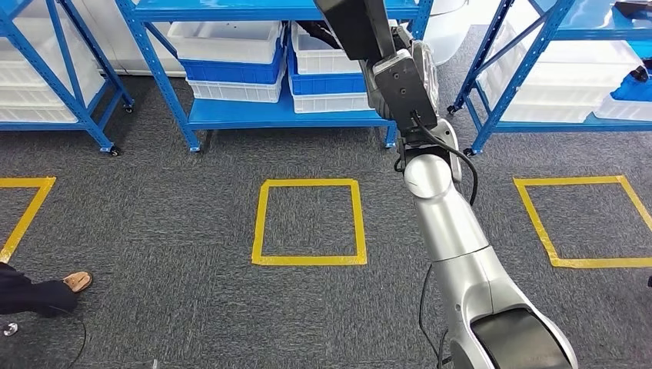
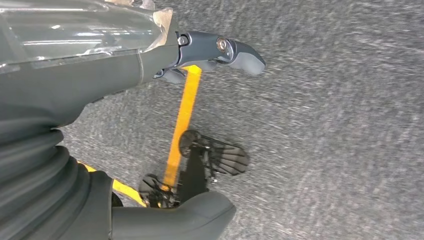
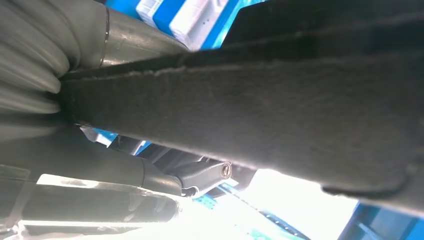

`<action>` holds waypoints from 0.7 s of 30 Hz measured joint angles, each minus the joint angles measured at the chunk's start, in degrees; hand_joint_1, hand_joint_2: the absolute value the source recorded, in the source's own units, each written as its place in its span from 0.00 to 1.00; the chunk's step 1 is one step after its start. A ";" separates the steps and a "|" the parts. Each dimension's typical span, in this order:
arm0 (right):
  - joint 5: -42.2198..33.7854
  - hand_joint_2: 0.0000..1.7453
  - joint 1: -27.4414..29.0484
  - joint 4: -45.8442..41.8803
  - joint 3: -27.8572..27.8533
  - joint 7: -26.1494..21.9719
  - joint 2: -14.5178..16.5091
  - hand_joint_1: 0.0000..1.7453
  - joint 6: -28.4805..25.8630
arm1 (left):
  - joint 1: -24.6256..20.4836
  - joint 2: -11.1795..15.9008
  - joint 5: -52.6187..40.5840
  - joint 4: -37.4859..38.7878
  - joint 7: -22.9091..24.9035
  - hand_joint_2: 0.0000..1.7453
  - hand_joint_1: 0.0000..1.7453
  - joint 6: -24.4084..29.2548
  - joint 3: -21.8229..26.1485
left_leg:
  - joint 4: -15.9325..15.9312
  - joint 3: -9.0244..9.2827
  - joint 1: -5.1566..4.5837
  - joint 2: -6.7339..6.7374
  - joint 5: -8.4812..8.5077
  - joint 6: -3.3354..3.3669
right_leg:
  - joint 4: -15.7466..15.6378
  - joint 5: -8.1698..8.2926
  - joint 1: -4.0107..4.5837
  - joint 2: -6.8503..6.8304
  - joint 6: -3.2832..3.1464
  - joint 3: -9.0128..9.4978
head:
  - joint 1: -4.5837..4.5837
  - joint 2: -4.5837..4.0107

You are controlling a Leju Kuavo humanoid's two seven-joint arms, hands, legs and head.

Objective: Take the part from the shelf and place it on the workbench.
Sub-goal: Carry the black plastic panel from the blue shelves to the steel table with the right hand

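The part (image 1: 347, 24) is a flat, dark, felt-like piece. In the head view it sticks up past my raised right arm (image 1: 442, 207), in front of the blue shelf (image 1: 277, 115). In the right wrist view the part (image 3: 250, 100) lies across my right hand (image 3: 150, 172), which grips it, with fingers showing beneath it. My left hand (image 2: 100, 95) hangs over the grey carpet with thumb and fingers apart and nothing in it.
White and blue bins (image 1: 231, 54) fill the middle shelf, and more blue racks stand at the left (image 1: 46, 77) and right (image 1: 553, 77). Yellow tape squares (image 1: 309, 254) mark the carpet. A person's foot (image 1: 77, 282) shows at the left edge.
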 joint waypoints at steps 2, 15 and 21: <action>0.00 1.00 -0.12 -0.01 0.00 -0.01 0.13 1.00 0.00 | 0.00 0.04 0.00 -0.03 0.00 1.00 0.00 0.00 0.00 | 0.27 -1.57 0.04 -0.02 1.41 -0.81 | -8.09 -0.34 -0.06 0.11 0.29 6.54 | 0.12 0.00; -1.22 1.00 1.42 0.40 -0.53 -1.27 0.61 1.00 -0.90 | 2.43 0.13 1.89 -0.02 -2.57 1.00 0.00 0.86 1.57 | 15.32 -3.67 0.18 -0.78 -7.03 -2.35 | -15.17 1.91 1.63 0.19 -4.76 6.33 | -0.57 0.00; -1.01 1.00 1.59 0.40 -0.90 -2.00 0.79 1.00 -1.07 | 2.61 0.56 1.84 -0.04 -2.55 1.00 0.00 0.89 2.15 | 0.35 6.44 -1.45 -0.88 -6.02 0.87 | -15.33 2.98 1.95 -0.12 -3.56 5.73 | -0.47 0.00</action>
